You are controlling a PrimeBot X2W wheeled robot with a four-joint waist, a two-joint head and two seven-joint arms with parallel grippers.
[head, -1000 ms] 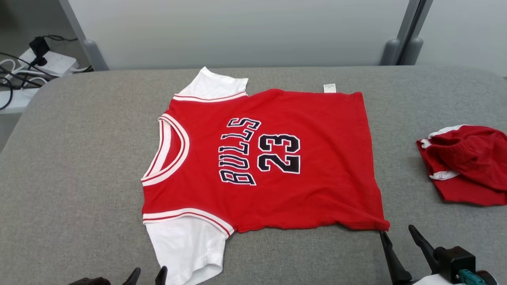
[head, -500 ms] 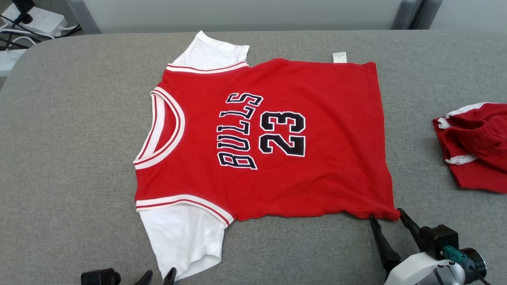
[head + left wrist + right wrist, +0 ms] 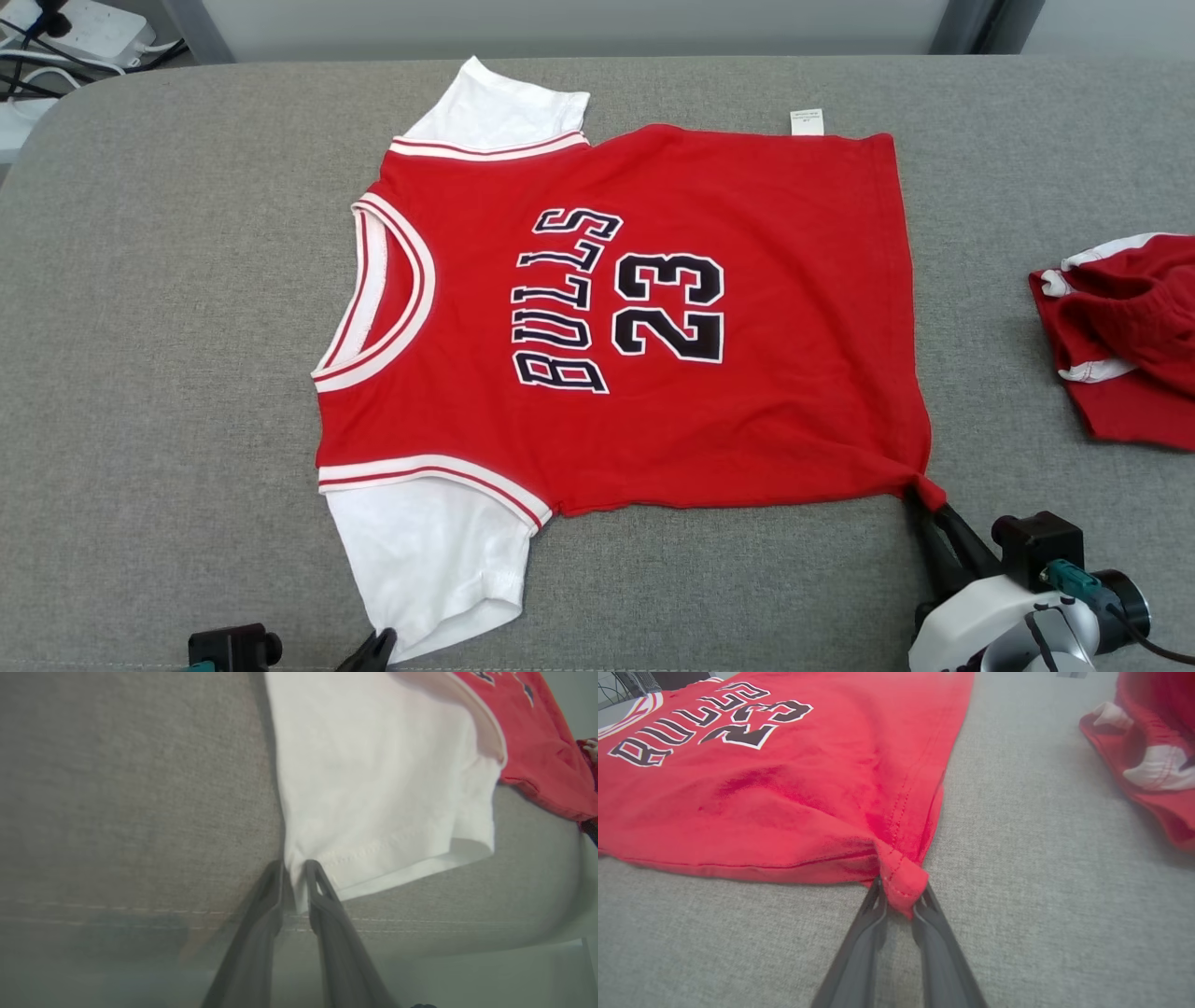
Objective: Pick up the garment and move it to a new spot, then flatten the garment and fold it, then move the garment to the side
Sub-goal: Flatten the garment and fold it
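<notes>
The garment [image 3: 607,327], a red "BULLS 23" jersey with white sleeves, lies flat on the grey padded surface [image 3: 168,327], neck to the left. My left gripper [image 3: 375,644] is at the bottom edge of the head view, shut on the near white sleeve's hem corner [image 3: 299,891]; the left wrist view shows that corner pinched between the fingertips of the left gripper [image 3: 294,870]. My right gripper [image 3: 926,506] is shut on the garment's near right hem corner. In the right wrist view the red corner [image 3: 901,882] bunches between the fingertips of the right gripper [image 3: 900,898].
A second, crumpled red garment [image 3: 1120,336] with white trim lies at the right edge, also seen as the crumpled garment [image 3: 1148,756]. A power strip with cables [image 3: 84,33] sits off the surface at the top left. The surface's front seam [image 3: 140,910] runs close to my left fingers.
Both grippers have closed on the garment: the left on the sleeve corner, the right on the hem corner, after moving down to it. The head camera has tilted down.
</notes>
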